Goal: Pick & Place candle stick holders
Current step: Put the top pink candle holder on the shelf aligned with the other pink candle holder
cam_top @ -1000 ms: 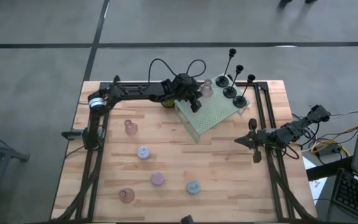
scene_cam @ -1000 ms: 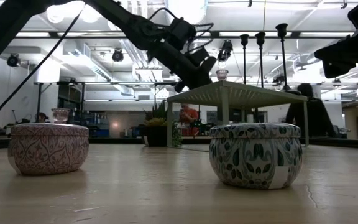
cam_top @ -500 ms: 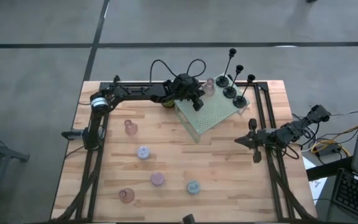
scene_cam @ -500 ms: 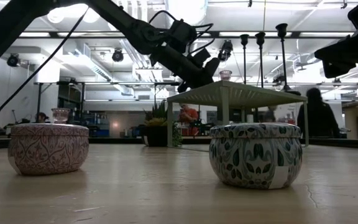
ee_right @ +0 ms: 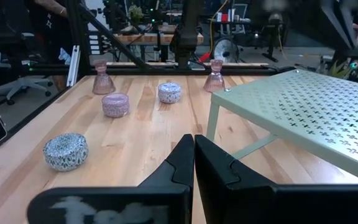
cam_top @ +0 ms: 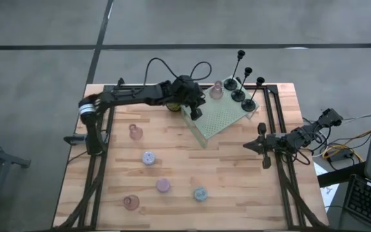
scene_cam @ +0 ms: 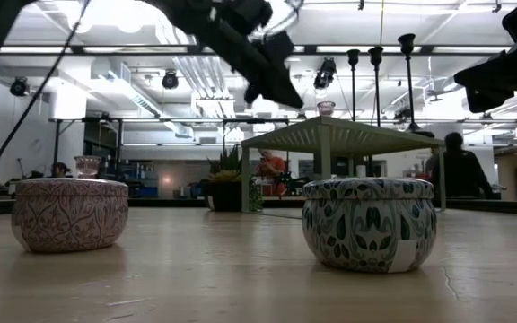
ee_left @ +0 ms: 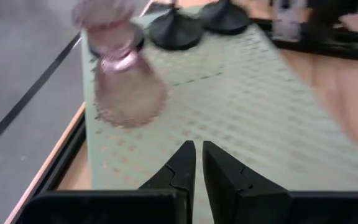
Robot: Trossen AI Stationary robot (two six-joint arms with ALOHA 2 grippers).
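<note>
My left hand (cam_top: pixel 196 113) hangs clenched and empty over the platform's (cam_top: pixel 227 122) edge, near a pinkish ribbed glass cup (cam_top: pixel 216 91) standing on its far corner beside three black holders (cam_top: pixel 239 95) with round bases and thin stems topped by small cups. Off the platform, on the tabletop (cam_top: pixel 237 187), two more pink cups (cam_top: pixel 135 133) and three round pastel tins (cam_top: pixel 148 157), lilac, pink and blue, stand well apart. My right hand (cam_top: pixel 245 146) waits clenched beside the platform's near side.
</note>
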